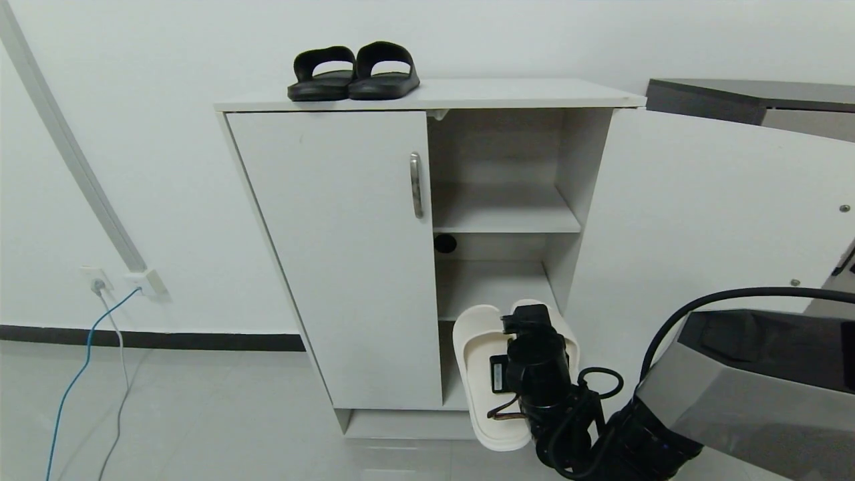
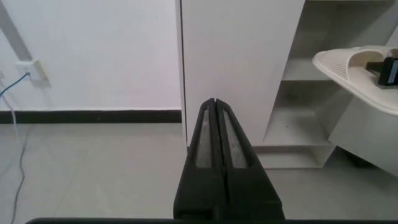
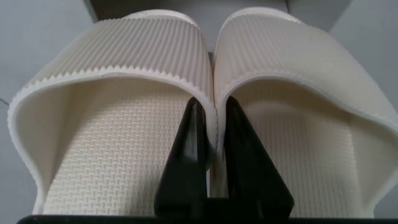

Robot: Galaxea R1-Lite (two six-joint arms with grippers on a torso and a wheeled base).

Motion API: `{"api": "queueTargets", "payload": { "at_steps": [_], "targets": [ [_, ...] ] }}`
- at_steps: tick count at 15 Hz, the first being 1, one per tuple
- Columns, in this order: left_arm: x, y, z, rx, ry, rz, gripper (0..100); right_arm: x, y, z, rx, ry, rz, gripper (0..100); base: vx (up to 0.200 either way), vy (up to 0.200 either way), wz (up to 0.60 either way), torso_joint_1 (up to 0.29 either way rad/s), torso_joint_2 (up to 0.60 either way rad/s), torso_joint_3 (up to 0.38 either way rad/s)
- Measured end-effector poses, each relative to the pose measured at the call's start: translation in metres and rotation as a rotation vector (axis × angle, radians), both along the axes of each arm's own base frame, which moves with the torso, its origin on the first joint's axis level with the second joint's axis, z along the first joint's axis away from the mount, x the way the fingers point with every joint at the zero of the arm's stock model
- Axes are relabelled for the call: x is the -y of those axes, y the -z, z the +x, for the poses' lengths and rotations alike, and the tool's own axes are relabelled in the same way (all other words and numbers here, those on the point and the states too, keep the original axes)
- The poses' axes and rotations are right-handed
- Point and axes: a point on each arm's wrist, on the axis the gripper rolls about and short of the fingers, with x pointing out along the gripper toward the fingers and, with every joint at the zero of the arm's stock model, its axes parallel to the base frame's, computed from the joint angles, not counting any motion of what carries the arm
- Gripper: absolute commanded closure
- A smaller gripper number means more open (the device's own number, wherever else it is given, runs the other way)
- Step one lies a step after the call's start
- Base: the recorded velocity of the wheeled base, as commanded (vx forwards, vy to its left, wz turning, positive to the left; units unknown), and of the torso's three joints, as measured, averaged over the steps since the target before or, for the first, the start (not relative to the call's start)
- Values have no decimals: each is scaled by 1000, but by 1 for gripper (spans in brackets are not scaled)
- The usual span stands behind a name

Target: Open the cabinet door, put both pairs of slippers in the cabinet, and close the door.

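Observation:
A pair of white slippers [image 1: 482, 374] hangs in front of the cabinet's open right half, held side by side. My right gripper [image 3: 212, 134] is shut on the inner edges of both white slippers [image 3: 124, 137], one finger inside each. The toe end of one white slipper [image 2: 354, 71] shows in the left wrist view. A pair of black slippers [image 1: 354, 72] rests on the cabinet top [image 1: 507, 92]. The right door [image 1: 701, 220] stands swung open; the left door [image 1: 334, 254] with its metal handle [image 1: 416, 185] is closed. My left gripper [image 2: 215, 106] is shut on nothing, low above the floor before the cabinet.
Inside the cabinet are bare shelves [image 1: 504, 214] at several heights. A wall socket [image 1: 100, 279] with blue and grey cables [image 1: 73, 381] sits at the lower left. The tiled floor [image 1: 200, 414] left of the cabinet is open.

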Motion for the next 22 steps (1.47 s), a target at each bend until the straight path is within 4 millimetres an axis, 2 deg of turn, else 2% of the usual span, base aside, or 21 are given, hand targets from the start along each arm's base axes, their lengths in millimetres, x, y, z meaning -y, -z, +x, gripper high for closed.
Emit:
{"api": "queueTargets", "payload": {
  "at_steps": [17,22],
  "targets": [
    [0,0,0,0,1,-5,100,0,9,3,-6,7,-7,100,0,0,0,0,0,0],
    [0,0,0,0,1,-3,100,-1,11,4,-8,2,-8,100,0,0,0,2,4,-134]
  ]
}}
